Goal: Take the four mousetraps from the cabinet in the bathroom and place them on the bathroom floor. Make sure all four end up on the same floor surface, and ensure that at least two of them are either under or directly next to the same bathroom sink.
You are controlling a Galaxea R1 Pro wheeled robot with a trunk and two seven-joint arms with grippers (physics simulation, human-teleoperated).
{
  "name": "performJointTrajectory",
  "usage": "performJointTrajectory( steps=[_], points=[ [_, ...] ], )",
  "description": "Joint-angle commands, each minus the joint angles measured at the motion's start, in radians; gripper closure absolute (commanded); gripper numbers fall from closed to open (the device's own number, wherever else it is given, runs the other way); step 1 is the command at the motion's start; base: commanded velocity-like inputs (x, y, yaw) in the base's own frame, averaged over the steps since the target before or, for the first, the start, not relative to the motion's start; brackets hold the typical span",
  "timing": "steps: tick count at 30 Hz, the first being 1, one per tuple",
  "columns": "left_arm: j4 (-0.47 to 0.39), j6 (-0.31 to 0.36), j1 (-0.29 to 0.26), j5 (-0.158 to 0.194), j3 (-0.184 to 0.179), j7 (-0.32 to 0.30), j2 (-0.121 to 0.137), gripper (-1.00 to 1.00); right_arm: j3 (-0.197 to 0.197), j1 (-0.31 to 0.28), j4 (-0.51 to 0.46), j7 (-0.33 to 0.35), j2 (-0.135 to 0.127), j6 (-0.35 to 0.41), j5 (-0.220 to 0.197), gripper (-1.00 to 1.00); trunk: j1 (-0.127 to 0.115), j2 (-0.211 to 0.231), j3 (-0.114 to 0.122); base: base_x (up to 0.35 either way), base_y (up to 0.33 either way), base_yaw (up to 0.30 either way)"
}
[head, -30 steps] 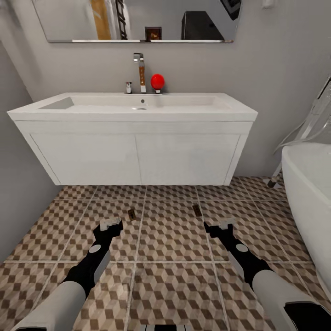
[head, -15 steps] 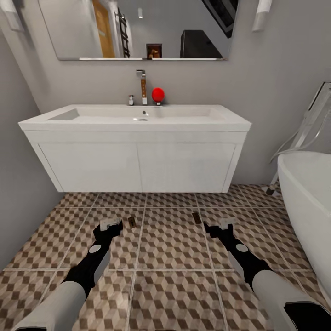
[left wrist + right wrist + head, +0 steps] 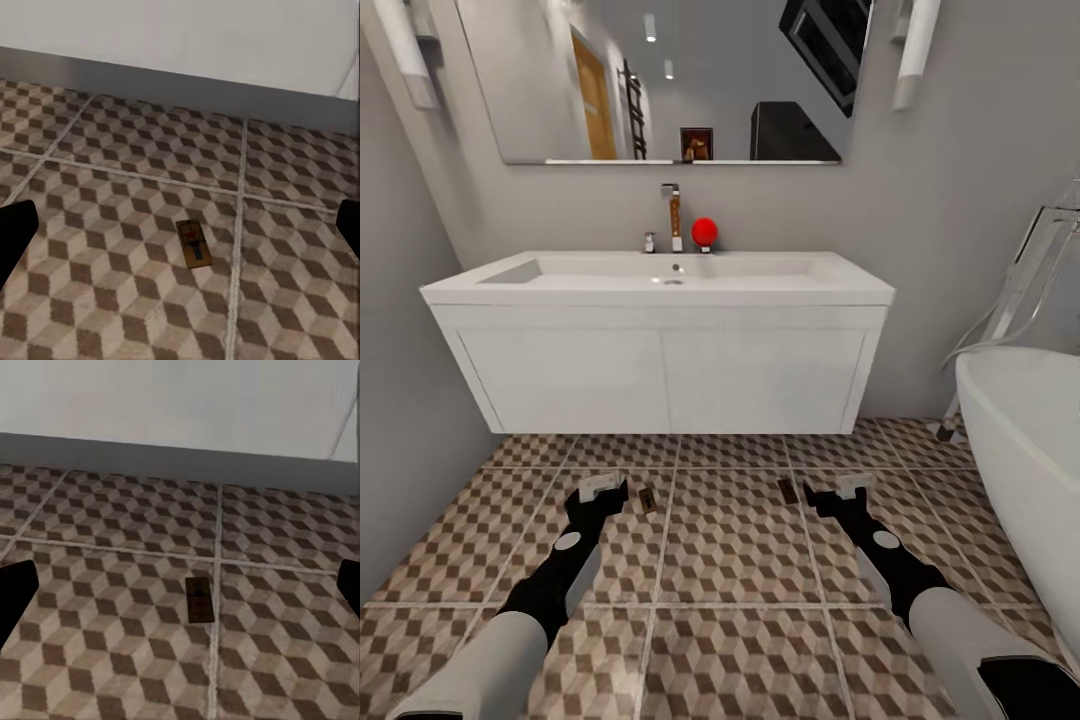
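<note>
Since the earlier frame the camera has tilted up, so the sink (image 3: 660, 285) sits lower in view. Left gripper (image 3: 600, 492) is spread wide, holding nothing; one mousetrap (image 3: 648, 497) lies flat beside it on the bathroom floor (image 3: 730, 560). Second mousetrap (image 3: 788, 490) lies near the released right gripper (image 3: 838, 492).

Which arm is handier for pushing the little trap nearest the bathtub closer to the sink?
Right, I'd say. That trap lies on the tiles just beside the right claw, which is open and empty. The left claw sits farther off, with the other trap next to it.
</note>
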Motion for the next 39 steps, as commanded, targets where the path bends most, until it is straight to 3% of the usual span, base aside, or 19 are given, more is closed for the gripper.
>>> performJointTrajectory(
  steps=[1, 24, 39],
  points=[
    [0.001, -0.004, 0.0, 0.01, -0.001, 0.001, -0.001, -1.0, 0.007, -0.001, 0.001, -0.001, -0.001, -0.003, -0.003, -1.0, -0.001, 0.0, 0.003, 0.0, 0.0, 0.0],
    [0.001, -0.004, 0.0, 0.01, -0.001, 0.0, -0.004, -1.0, 0.007, -0.001, 0.001, -0.002, -0.001, -0.003, -0.003, -1.0, -0.011, 0.005, 0.092, 0.0, 0.0, 0.0],
    [0.001, -0.004, 0.0, 0.01, -0.001, -0.002, -0.004, -1.0, 0.008, -0.001, 0.001, -0.002, -0.001, -0.003, -0.003, -1.0, -0.068, 0.11, 0.139, 0.0, 0.0, 0.0]
  ],
)
